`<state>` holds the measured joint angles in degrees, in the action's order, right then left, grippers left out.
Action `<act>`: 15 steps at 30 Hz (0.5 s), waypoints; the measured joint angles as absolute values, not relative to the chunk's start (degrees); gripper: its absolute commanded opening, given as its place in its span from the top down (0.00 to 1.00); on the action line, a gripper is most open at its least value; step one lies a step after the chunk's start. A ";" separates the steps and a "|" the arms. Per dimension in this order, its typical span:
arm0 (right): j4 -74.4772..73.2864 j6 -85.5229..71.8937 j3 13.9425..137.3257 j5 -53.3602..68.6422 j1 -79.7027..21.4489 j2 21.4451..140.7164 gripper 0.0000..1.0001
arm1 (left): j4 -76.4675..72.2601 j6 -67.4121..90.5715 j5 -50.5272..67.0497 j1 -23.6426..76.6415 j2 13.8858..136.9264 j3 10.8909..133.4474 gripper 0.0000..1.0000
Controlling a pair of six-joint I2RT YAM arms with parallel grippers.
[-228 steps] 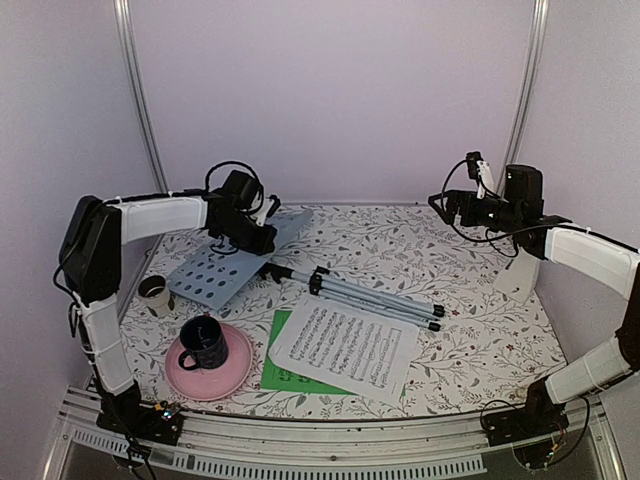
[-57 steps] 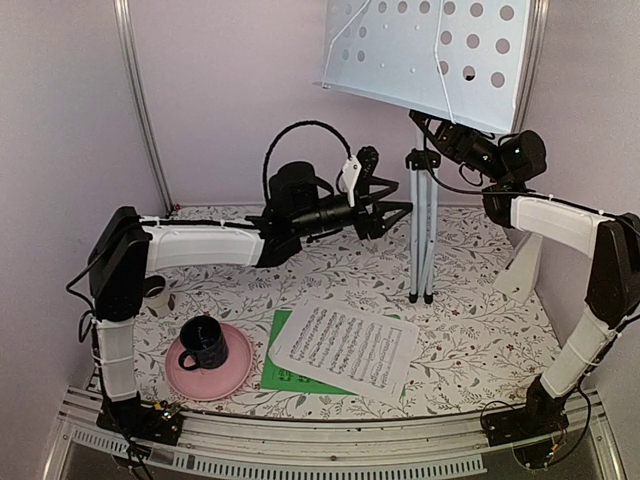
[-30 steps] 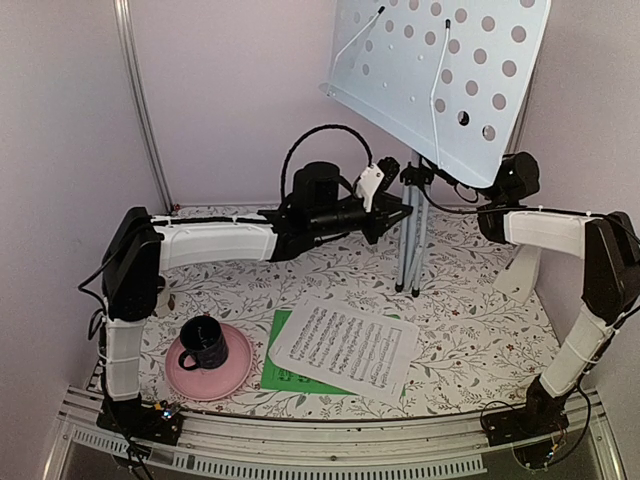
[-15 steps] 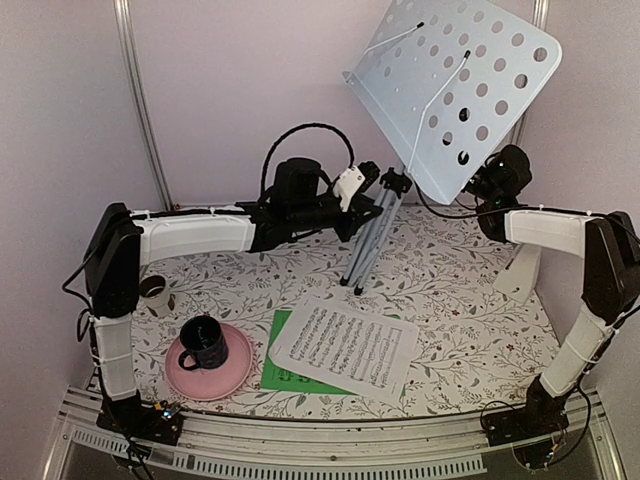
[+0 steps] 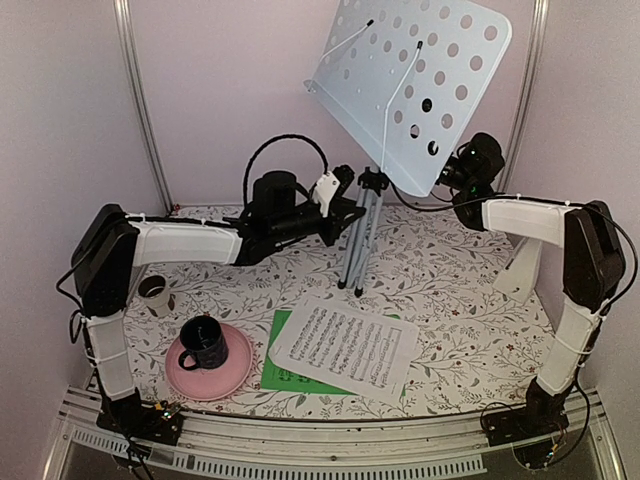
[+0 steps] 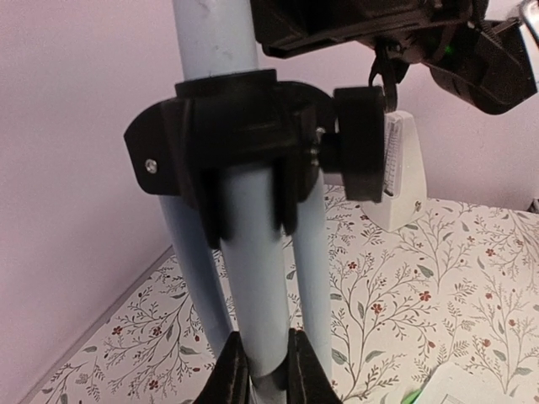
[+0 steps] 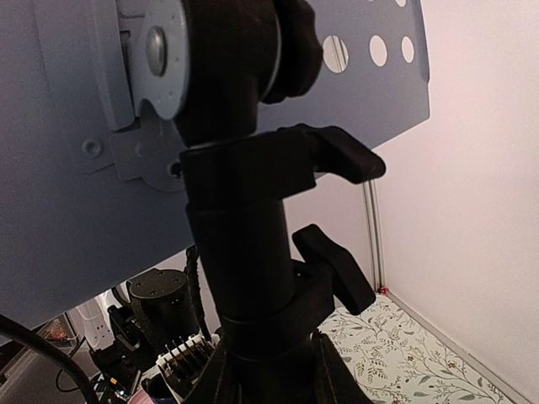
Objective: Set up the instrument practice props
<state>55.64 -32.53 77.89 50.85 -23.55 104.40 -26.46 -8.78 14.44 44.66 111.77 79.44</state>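
The pale-blue perforated music stand (image 5: 415, 85) stands nearly upright at the centre back of the top view. Its silver tripod legs (image 5: 355, 250) are folded together, with the feet down at the floral table (image 5: 460, 300). The left gripper (image 6: 265, 372) is pinched narrow on the central tube, below the black collar (image 6: 227, 143). The right gripper (image 7: 269, 370) clasps the black neck (image 7: 240, 236) higher up. The white sheet of music (image 5: 345, 345) lies at lower centre, overlapping the green sheet (image 5: 278, 378). The white metronome (image 5: 520, 272) sits at the right edge.

free: table (image 5: 470, 320) front-right | blocked: music stand (image 5: 405, 90) mid-back, mug (image 5: 203, 343) front-left
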 measured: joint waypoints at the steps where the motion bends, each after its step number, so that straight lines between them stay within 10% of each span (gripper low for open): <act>1: 55.35 -32.38 78.11 50.92 -23.79 104.44 0.98 | -27.00 -8.78 14.48 44.58 111.28 78.63 1.00; 15: 56.53 -33.93 79.70 50.87 -26.89 105.56 0.51 | -33.15 -8.54 15.68 43.79 108.68 72.23 1.00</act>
<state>56.53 -33.93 79.70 50.87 -26.89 105.56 -33.15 -8.54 15.68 43.79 108.68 72.23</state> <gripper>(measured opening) 0.407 0.120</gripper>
